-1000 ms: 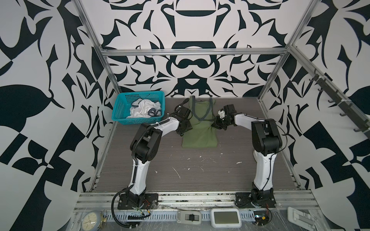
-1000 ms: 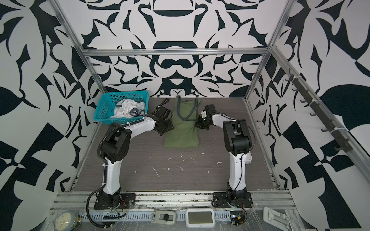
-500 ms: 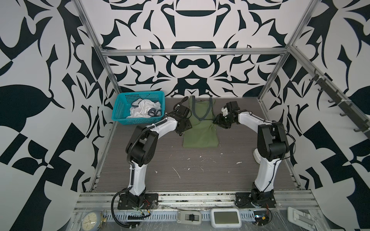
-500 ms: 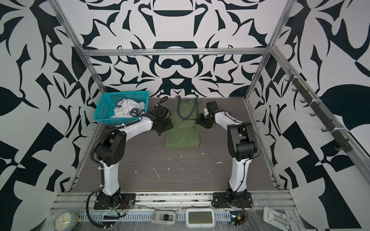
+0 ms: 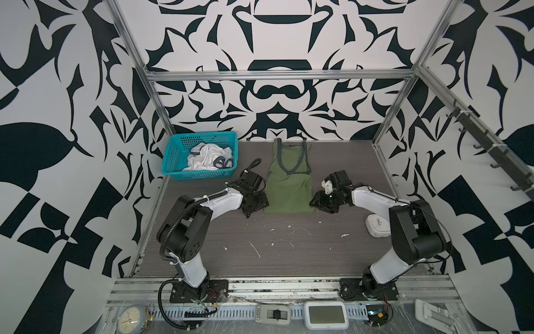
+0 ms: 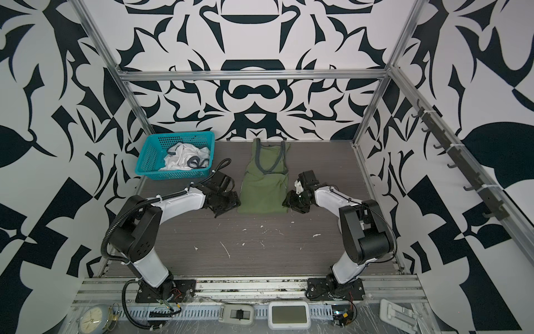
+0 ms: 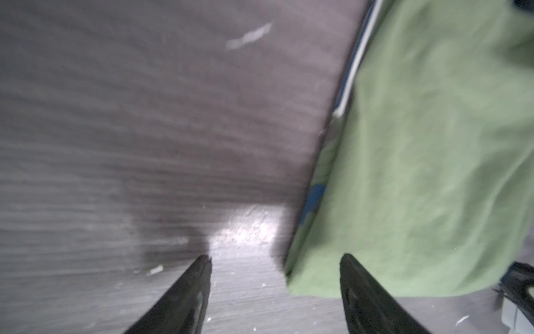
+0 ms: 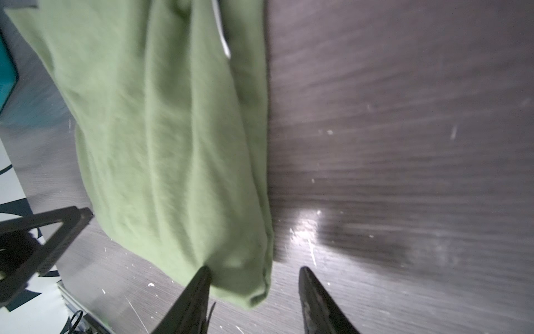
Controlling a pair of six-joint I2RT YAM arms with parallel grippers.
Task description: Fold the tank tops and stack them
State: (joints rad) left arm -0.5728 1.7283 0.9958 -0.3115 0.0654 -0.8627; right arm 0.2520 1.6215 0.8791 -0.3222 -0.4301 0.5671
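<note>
An olive green tank top (image 5: 289,188) (image 6: 264,191) lies flat at the back middle of the table, straps toward the rear wall, its sides folded in to a narrow strip. The white tank top (image 5: 206,157) (image 6: 185,157) sits crumpled in the teal basket. My left gripper (image 5: 255,209) (image 6: 224,209) (image 7: 276,257) stands open beside the green top's (image 7: 419,173) near left corner, holding nothing. My right gripper (image 5: 316,202) (image 6: 289,202) (image 8: 255,268) is open at the near right corner; the corner of the cloth (image 8: 161,130) lies loose between its fingers.
The teal mesh basket (image 5: 202,136) (image 6: 179,136) stands at the back left. A white round-faced device (image 5: 377,227) lies on the table by the right arm. White scraps dot the dark table (image 5: 274,254). A clock and small devices sit along the front rail.
Both grippers have slid toward the front along the green top's sides to its hem corners. The right gripper has gone from shut to open, and the left has opened wider.
</note>
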